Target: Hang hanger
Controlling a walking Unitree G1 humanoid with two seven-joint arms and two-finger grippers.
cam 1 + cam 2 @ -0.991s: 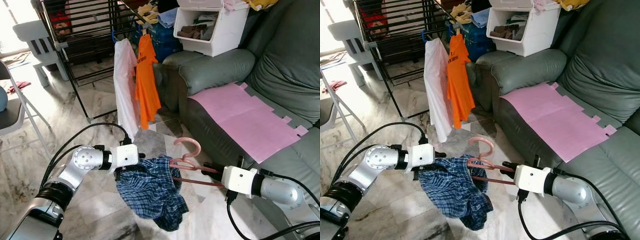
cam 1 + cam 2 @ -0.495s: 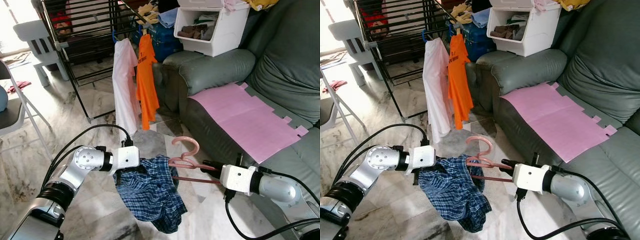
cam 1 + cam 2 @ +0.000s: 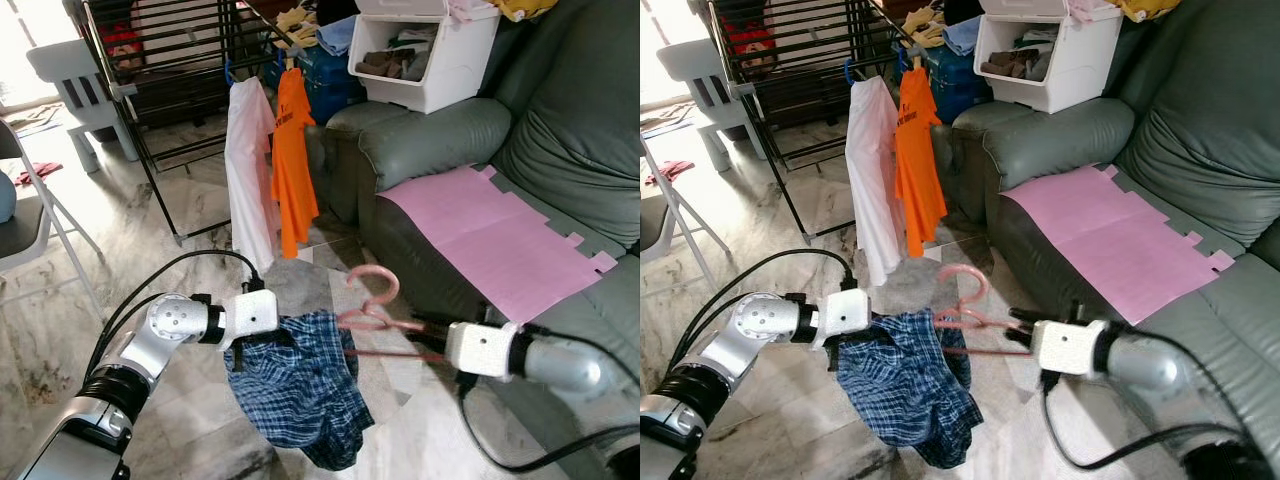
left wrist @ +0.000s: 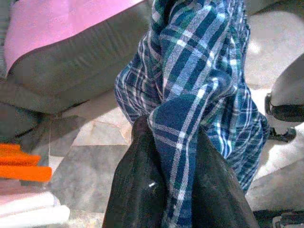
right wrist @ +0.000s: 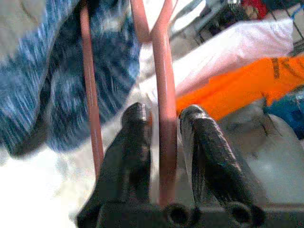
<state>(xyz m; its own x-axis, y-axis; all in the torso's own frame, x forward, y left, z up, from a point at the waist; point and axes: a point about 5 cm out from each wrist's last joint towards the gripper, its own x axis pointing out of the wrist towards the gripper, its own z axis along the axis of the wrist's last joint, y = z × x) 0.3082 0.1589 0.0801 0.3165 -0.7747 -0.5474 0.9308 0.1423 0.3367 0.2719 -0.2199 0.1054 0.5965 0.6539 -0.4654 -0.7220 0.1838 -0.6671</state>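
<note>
A pink hanger (image 3: 372,312) with blue plaid shorts (image 3: 300,385) at one end of it hangs in mid-air between my two arms, above the marble floor. My right gripper (image 3: 432,338) is open around the pink hanger's arm; in the right wrist view both black fingers (image 5: 135,142) stand apart from the pink bar (image 5: 164,118). My left gripper (image 3: 262,338) is shut on the plaid shorts, with the cloth (image 4: 190,109) pinched between its fingers (image 4: 142,185). The black drying rack (image 3: 175,70) stands ahead to the left, with a white shirt (image 3: 245,170) and an orange shirt (image 3: 292,160) hanging on it.
A grey-green sofa (image 3: 440,140) with a pink sheet (image 3: 490,240) runs along the right. A white storage bin (image 3: 425,55) sits on its armrest. A folding chair (image 3: 30,230) and a small white chair (image 3: 80,90) stand at the left.
My right arm has lifted and shifted slightly, blurred in motion, and the hanger has risen a little with it. The left gripper keeps its hold on the shorts.
</note>
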